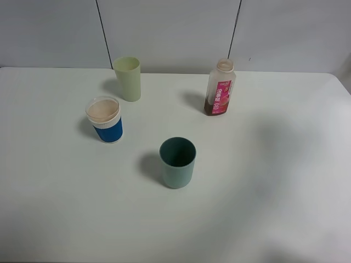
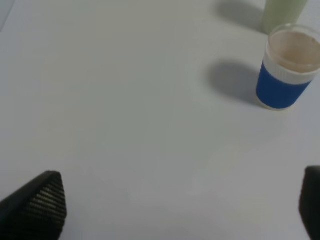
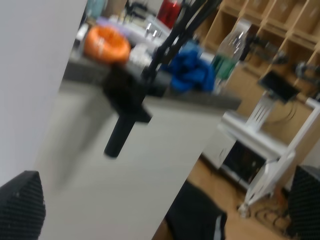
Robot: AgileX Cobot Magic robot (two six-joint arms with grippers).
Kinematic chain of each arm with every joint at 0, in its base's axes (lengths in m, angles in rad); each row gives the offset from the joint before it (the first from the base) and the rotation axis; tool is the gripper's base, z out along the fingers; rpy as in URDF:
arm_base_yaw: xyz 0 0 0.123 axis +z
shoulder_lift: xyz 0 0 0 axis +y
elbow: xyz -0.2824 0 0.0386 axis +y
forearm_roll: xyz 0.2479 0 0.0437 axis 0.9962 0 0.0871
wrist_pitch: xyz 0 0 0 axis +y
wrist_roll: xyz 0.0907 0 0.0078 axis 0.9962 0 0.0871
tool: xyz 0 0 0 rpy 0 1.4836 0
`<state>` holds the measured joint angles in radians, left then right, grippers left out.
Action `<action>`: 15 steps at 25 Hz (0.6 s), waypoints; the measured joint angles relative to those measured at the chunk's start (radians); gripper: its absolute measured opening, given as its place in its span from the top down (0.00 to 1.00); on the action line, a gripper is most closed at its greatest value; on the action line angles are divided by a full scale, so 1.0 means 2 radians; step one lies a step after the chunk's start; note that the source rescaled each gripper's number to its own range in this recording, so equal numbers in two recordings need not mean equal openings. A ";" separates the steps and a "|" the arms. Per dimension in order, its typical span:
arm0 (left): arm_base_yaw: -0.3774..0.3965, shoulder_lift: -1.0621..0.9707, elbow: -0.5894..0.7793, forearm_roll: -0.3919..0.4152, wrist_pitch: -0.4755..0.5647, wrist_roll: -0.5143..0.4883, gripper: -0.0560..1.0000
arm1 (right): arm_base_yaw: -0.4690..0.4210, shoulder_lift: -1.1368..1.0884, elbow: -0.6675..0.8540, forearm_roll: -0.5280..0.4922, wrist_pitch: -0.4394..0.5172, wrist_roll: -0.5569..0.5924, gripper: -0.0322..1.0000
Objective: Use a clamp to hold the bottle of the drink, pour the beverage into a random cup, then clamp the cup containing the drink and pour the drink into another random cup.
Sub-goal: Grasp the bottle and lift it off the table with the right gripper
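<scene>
The bottle (image 1: 220, 87) stands upright and capless at the back right of the white table (image 1: 285, 186), with a pink label and a little dark brown beverage (image 1: 214, 108) at its bottom. The teal cup (image 1: 177, 162) stands near the middle, its inside dark. Neither clamp shows in the exterior high view. In the left wrist view my left gripper (image 2: 175, 210) hangs open over bare table, well short of the blue cup (image 2: 284, 70), with nothing between its fingers. My right gripper (image 3: 165, 205) is open and empty, and its view faces off the table toward the room.
A blue cup with a white rim (image 1: 105, 119) stands at the left. A pale yellow-green cup (image 1: 127, 78) stands behind it, and its base shows in the left wrist view (image 2: 282, 12). The right wrist view shows wooden shelves (image 3: 270, 30) and clutter beyond the table edge.
</scene>
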<state>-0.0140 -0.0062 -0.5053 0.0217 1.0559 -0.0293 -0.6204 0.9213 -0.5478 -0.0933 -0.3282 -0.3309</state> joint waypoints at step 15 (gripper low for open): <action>0.000 0.000 0.000 0.000 0.000 0.000 0.21 | 0.000 0.210 0.000 0.042 -0.214 -0.025 0.00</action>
<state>-0.0140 -0.0062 -0.5053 0.0217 1.0559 -0.0293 -0.6204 1.3410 -0.5485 -0.0097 -0.7572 -0.3817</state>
